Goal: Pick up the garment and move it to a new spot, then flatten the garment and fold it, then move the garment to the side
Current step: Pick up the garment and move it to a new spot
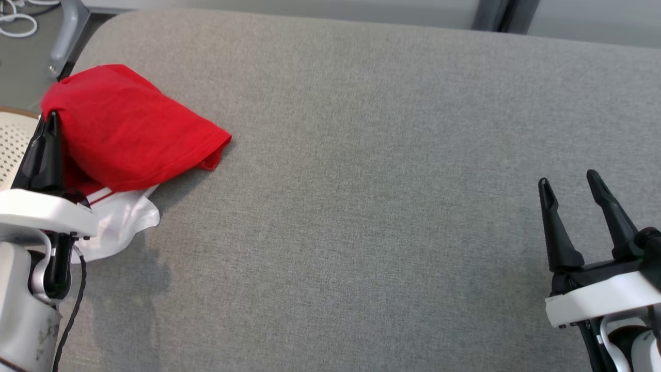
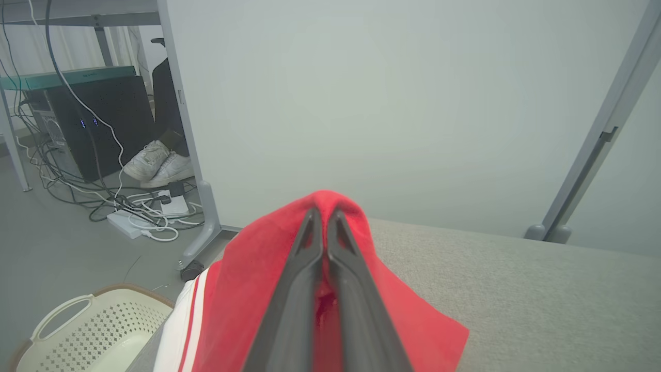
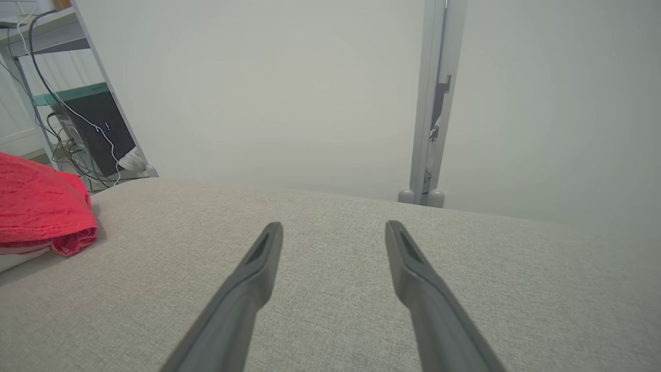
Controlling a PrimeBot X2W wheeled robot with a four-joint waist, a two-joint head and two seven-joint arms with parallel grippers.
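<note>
The left end effector [image 1: 51, 120] is pinched shut on a raised fold of the red-and-white garment [image 1: 129, 134], which drapes to its right and beneath it on the grey desk [image 1: 361, 206]. A pale basket [image 1: 13, 144] sits just left of it. The right end effector [image 1: 568, 182], fingers spread wide and holding nothing, hovers over the desk well apart from the garment.

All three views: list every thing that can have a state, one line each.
garment, bunched up, not flattened, at the left edge of the table
left gripper, fingers shut on the garment's red fabric
right gripper, fingers open, holding nothing
basket, upright beside the table
</note>
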